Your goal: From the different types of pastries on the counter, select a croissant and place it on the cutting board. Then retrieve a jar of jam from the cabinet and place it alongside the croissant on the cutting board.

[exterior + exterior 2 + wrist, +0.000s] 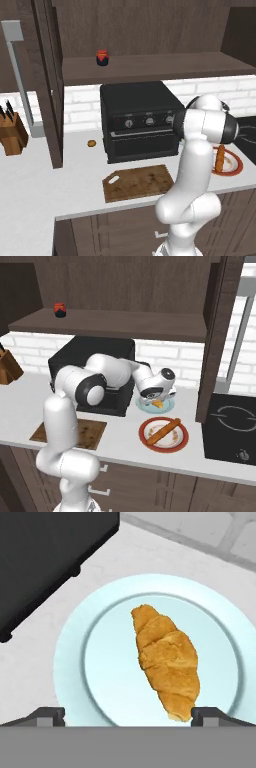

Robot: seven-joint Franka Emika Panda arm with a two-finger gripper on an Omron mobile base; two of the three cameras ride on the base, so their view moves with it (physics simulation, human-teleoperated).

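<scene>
Hanging over a pale blue plate [70,662], the gripper [127,716] is spread wide and holds nothing. Its tips [47,716] stand on both sides of the croissant [166,662], which lies on the plate near the black oven [107,353]. At 7 o'clock from the oven, the cutting board [140,182] lies bare on the surface [30,190]. The jar of jam [102,58] sits on the cabinet shelf [165,67].
</scene>
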